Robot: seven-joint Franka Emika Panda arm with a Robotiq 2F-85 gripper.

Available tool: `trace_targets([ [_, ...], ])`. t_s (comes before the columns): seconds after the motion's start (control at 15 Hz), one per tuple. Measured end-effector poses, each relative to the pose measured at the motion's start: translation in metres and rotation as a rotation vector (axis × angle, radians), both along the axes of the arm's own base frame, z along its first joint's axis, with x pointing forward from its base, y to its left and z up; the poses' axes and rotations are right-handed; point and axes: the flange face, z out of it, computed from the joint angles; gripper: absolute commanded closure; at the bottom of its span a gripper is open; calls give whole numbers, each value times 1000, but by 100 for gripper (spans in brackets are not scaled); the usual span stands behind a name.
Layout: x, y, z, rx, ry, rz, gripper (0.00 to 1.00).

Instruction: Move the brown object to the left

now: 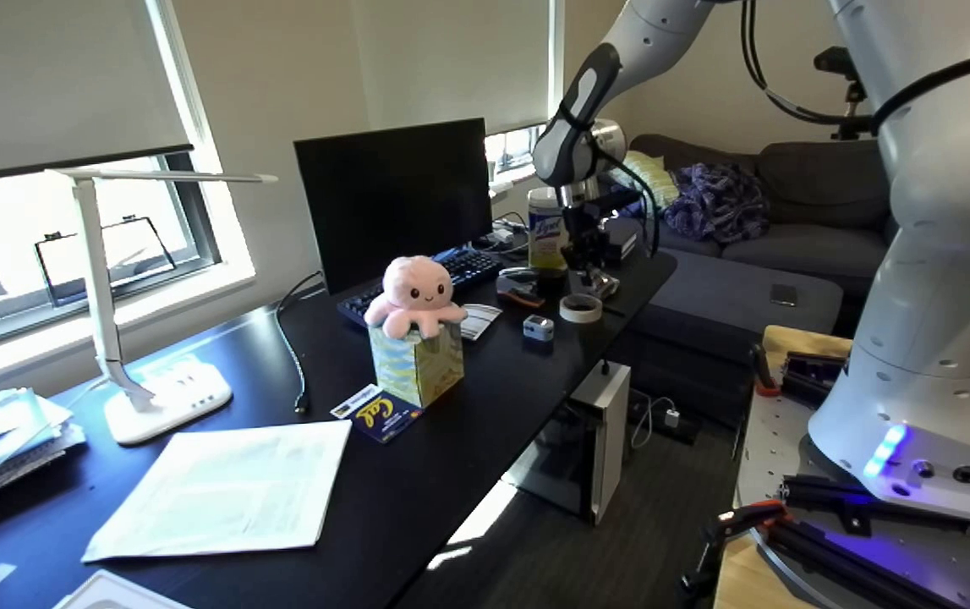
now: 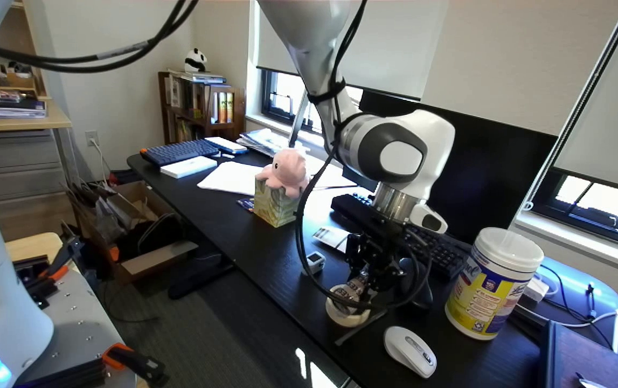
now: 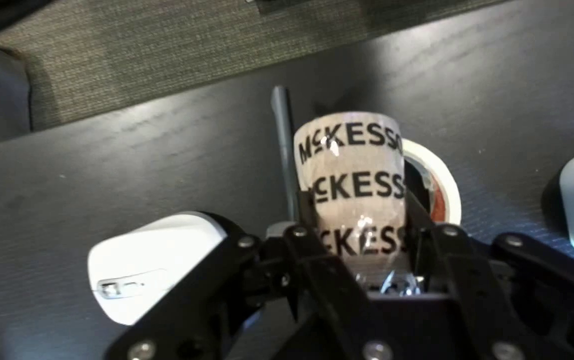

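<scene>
The brown object is a light-brown roll in clear wrap with McKesson lettering (image 3: pixel 352 157). It sits between the two black fingers of my gripper (image 3: pixel 360 205) in the wrist view, with a finger against each side. My gripper (image 2: pixel 363 269) points down over the black desk and is shut on the roll (image 2: pixel 354 285). The roll overlaps a cream tape ring (image 2: pixel 345 317) in the picture; I cannot tell whether they touch. In an exterior view the gripper (image 1: pixel 590 269) is at the far part of the desk and the roll is small there.
A white mouse (image 3: pixel 151 265), a dark pen-like stick (image 3: pixel 283 130) and a small white-grey device (image 2: pixel 315 262) lie close around the gripper. A wipes tub (image 2: pixel 487 293), keyboard (image 2: pixel 432 250) and monitor (image 1: pixel 396 199) stand nearby. A pink octopus toy (image 1: pixel 417 296) sits on a tissue box (image 1: pixel 421 368).
</scene>
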Motion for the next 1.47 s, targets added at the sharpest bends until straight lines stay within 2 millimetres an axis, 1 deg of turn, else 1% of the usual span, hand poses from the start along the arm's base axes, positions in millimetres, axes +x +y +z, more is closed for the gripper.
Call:
trace_targets([
  [0.13,-12,-7,29,-20,13,10,83],
  [0.2,-16,-6,43,-27,5,22,83],
  [0.27,-20,0,56,-34,5,52,83],
  [0.33,-23,11,67,-38,19,99,83],
  [0.47,-28,50,80,-37,63,197,83],
  [0.73,-39,153,87,-23,152,423,83],
  [0.8,-43,178,89,-23,173,480,58],
  [0.87,-48,200,91,-32,191,538,58],
  [0.93,-52,216,94,-41,197,580,58],
  [1.0,-56,224,96,-46,198,603,58],
  [1.13,-60,224,99,-51,196,606,58],
  [1.2,-61,221,100,-51,196,602,83],
  [1.33,-61,221,98,-50,200,597,83],
  [1.47,-67,231,84,-50,230,572,83],
])
